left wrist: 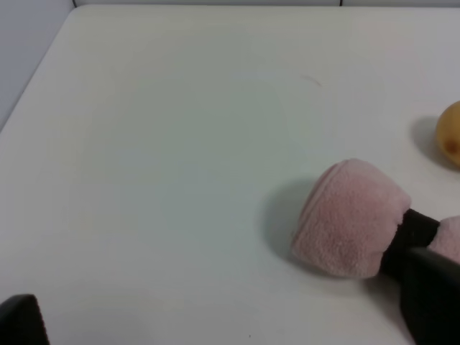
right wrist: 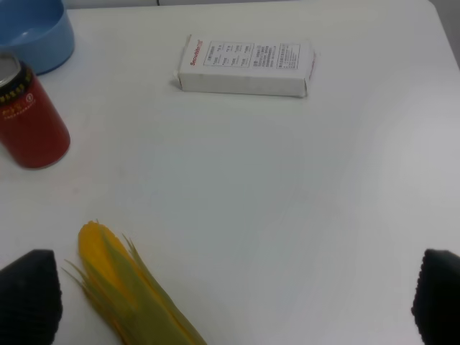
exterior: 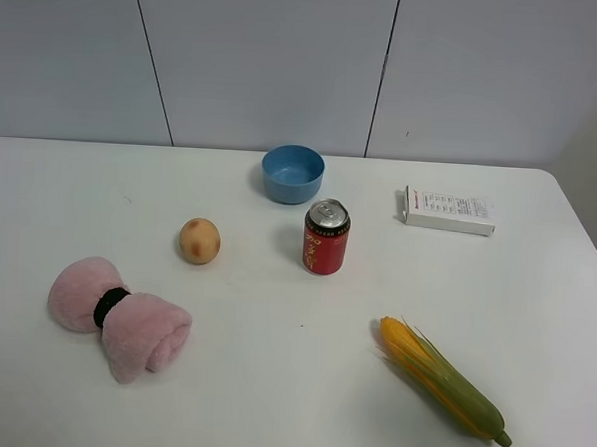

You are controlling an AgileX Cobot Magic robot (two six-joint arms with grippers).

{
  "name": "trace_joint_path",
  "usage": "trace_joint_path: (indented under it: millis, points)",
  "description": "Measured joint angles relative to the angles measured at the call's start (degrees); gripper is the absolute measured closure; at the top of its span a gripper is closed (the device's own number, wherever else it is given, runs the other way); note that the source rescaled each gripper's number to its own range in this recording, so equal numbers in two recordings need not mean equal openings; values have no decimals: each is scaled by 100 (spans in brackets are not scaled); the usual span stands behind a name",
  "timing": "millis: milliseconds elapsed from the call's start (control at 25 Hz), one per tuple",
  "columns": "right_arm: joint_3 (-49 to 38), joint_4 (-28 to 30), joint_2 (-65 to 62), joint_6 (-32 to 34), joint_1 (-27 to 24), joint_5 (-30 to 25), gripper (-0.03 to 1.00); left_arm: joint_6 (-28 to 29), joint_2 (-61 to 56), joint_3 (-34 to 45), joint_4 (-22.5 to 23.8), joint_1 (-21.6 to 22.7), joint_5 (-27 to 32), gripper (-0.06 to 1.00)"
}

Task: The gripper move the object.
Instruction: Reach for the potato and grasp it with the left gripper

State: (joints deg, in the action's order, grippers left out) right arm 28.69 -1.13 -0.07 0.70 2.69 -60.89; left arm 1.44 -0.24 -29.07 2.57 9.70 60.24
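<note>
The object, a small tan-orange peach (exterior: 199, 240) with a reddish blush, lies on the white table (exterior: 270, 382), left of the red can (exterior: 326, 237). Neither arm shows in the high view. In the left wrist view the left gripper (left wrist: 226, 309) is open and empty, with its black fingertips (left wrist: 431, 295) wide apart at the frame's lower corners. The peach (left wrist: 451, 134) shows only partly at that frame's edge, well apart from the gripper. The right gripper (right wrist: 233, 298) is open and empty, its fingertips (right wrist: 29, 295) spread wide. The peach is out of the right wrist view.
A pink bow-shaped plush (exterior: 119, 317) lies at the front left, just ahead of the left gripper (left wrist: 352, 219). A blue bowl (exterior: 292, 173) stands behind the can. A white box (exterior: 448, 210) lies at the back right. A corn cob (exterior: 446, 379) lies at the front right, by the right gripper (right wrist: 129, 295).
</note>
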Motion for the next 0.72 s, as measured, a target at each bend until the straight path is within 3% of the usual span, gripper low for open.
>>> trace_joint_path:
  millis: [720]
  points:
    - [0,0,0,0,0,0,-3,0,0,0,7,0,0,-6]
